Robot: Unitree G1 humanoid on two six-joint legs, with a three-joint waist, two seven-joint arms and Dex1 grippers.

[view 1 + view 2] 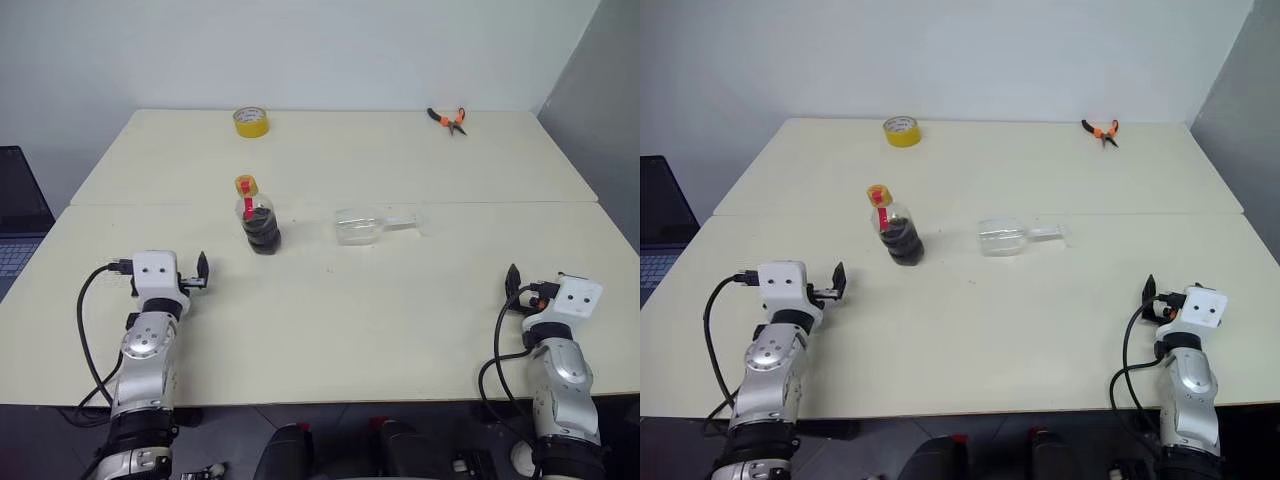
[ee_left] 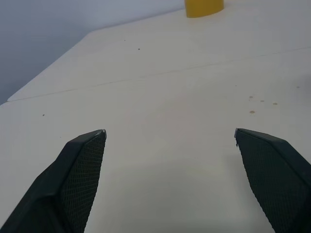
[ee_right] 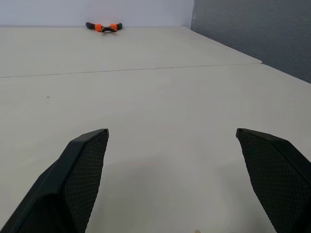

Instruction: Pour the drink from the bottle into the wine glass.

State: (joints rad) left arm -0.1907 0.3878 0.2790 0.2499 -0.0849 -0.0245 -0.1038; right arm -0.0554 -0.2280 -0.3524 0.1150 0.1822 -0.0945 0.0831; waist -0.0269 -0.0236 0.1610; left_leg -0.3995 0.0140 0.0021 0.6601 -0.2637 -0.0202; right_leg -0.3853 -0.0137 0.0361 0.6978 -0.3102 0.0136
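1. The bottle [image 1: 259, 217] stands upright near the middle of the desk [image 1: 330, 330], cap on, with the dark drink [image 1: 262, 232] inside.
2. The wine glass [image 1: 366, 224] lies on its side just to the right of the bottle; pouring now would spill, so it must stand first.
3. The left tool [image 1: 201, 270] and the right tool [image 1: 512, 280] are both wide and empty, well apart from both things.
4. A careless reach could make the glass roll away.

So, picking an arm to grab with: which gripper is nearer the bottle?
Left. The left gripper sits a short way from the bottle; the right gripper is far across the table.
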